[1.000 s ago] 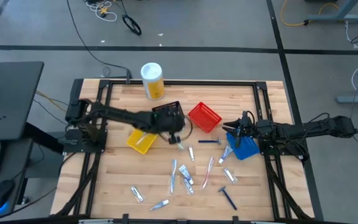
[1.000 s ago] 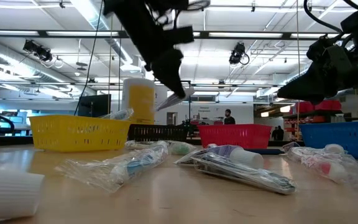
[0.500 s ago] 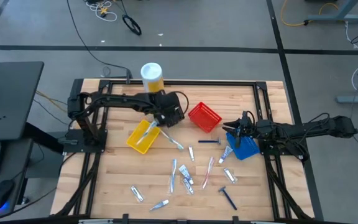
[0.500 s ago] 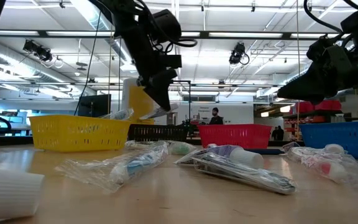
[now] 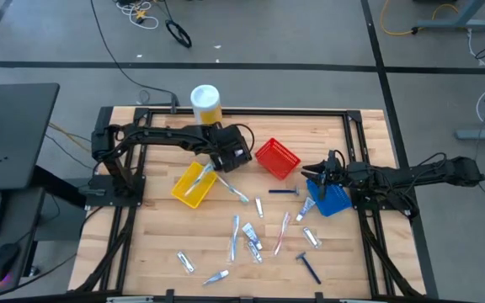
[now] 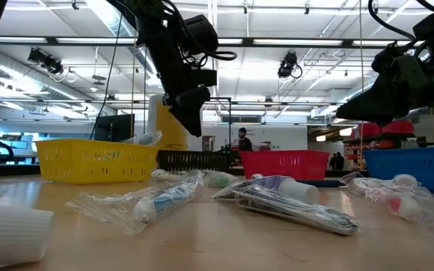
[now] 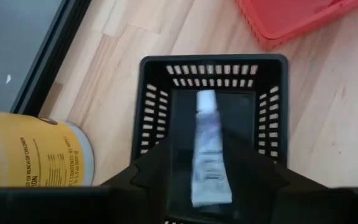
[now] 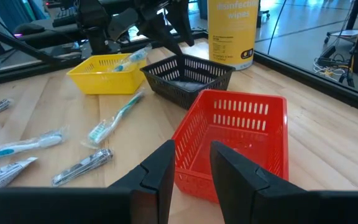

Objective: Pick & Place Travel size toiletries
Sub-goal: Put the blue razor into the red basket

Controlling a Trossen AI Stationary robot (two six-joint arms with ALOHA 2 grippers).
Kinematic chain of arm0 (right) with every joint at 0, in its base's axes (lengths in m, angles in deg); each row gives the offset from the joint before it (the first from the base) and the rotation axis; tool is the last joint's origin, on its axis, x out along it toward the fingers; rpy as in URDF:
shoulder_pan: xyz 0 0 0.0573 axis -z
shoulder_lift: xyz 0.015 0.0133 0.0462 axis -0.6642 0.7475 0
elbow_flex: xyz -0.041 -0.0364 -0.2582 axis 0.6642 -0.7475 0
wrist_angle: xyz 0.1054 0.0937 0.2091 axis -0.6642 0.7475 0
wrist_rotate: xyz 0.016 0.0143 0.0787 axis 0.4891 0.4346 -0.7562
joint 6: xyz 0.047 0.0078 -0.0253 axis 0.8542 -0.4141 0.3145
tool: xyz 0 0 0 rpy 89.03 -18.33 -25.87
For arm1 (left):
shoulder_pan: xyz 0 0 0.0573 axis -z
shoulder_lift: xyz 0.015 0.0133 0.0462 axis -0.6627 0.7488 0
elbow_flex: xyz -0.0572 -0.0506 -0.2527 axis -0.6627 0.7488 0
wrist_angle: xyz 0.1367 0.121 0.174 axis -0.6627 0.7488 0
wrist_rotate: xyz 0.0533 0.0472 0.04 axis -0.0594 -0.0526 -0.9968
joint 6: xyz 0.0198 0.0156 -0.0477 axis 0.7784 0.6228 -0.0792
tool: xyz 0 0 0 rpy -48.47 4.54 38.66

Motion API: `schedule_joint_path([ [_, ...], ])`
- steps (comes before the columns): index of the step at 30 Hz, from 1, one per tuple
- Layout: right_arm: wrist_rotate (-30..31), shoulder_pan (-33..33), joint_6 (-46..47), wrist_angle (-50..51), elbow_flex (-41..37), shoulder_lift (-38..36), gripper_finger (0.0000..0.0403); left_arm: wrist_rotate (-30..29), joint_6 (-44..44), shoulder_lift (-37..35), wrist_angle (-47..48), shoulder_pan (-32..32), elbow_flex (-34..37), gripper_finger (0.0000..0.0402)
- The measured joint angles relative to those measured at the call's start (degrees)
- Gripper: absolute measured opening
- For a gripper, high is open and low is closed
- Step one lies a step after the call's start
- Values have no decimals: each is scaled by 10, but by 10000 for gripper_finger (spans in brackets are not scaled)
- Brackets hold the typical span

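Left gripper [image 5: 228,157], fingers parted and empty, hovers above the black slotted plastic basket [image 7: 211,68] at far centre, inside which a small white squeeze tube [image 7: 207,149] lies flat.

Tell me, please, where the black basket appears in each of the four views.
High view: black basket under the left gripper, mostly hidden.
Low view: a dark strip between the yellow and red baskets.
Left wrist view: centre, a tube inside.
Right wrist view: upper centre.
Shared landmark: the red basket beside it.
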Motion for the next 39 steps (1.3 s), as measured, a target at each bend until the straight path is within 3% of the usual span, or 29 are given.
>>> schedule_joint_path([
  [9, 0, 0, 0, 0, 0, 0, 112, 10, -15, 0, -11, 8, 0, 150],
  [16, -29, 0, -1, 1, 0, 1, 112, 10, -75, -64, 90, 37, 0, 130],
  [23, -49, -1, -1, 3, 0, 9, 112, -74, -105, -197, 199, 103, 0, 117],
  [27, -68, -1, 23, -13, 0, 18, 112, -130, -129, -251, 216, 163, 3, 116],
  [34, -124, -7, 25, -140, 0, 50, 112, -218, -113, -315, 192, 254, 102, 115],
  [39, -122, -22, 6, -153, 45, 107, 112, -223, -161, -347, 90, 283, 214, 113],
])
